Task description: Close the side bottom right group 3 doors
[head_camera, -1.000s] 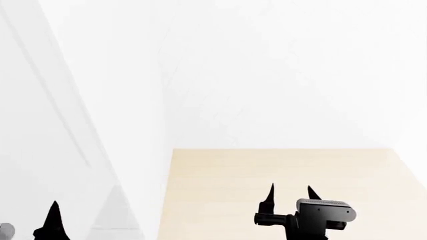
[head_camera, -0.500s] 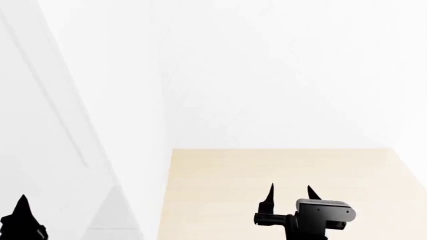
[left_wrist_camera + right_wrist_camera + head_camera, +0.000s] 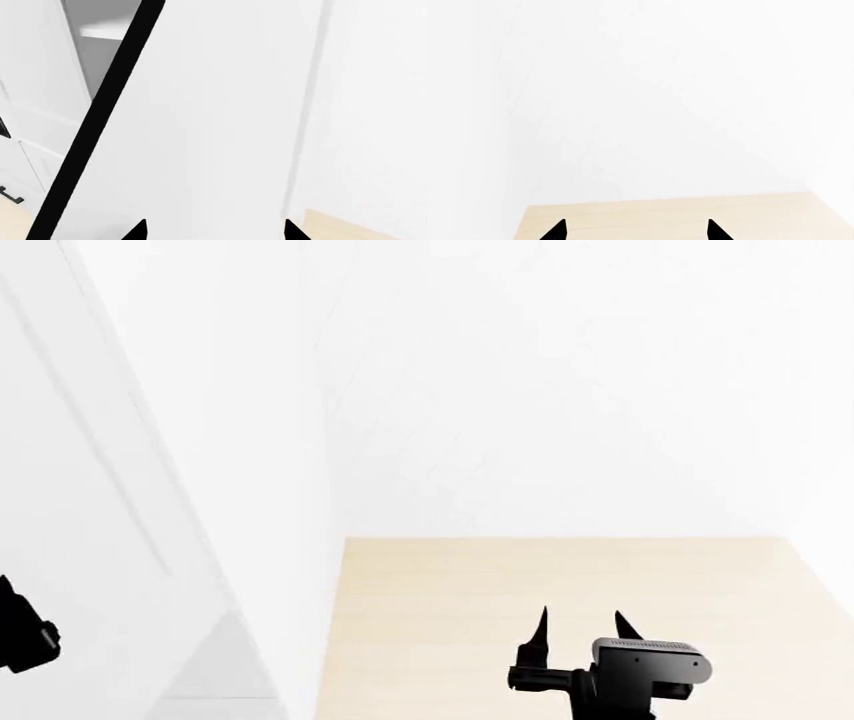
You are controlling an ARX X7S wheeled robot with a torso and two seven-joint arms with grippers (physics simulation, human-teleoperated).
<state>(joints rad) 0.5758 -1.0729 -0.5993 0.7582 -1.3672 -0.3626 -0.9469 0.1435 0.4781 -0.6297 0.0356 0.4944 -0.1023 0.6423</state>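
A tall white door panel (image 3: 200, 125) fills the left wrist view, with a black strip (image 3: 100, 115) running along one edge. My left gripper (image 3: 215, 231) is open and close up against this panel, nothing between its fingertips (image 3: 137, 231). In the head view the same door (image 3: 80, 490) slants along the left side, and only a black part of my left arm (image 3: 24, 635) shows at the frame edge. My right gripper (image 3: 582, 625) is open over the beige floor (image 3: 561, 580), apart from the door; its two tips (image 3: 554, 231) point at a white wall. No door handle is visible.
Past the door's black strip, an open cabinet interior with a shelf (image 3: 103, 32) shows. Below it are white drawer fronts with a black handle (image 3: 10, 195). A plain white wall (image 3: 561, 390) stands ahead, with beige floor at its foot.
The left arm has slid left and upward in the head view, its pointed tips now out of frame. The door's slanted lines have shifted slightly. The right arm has not moved.
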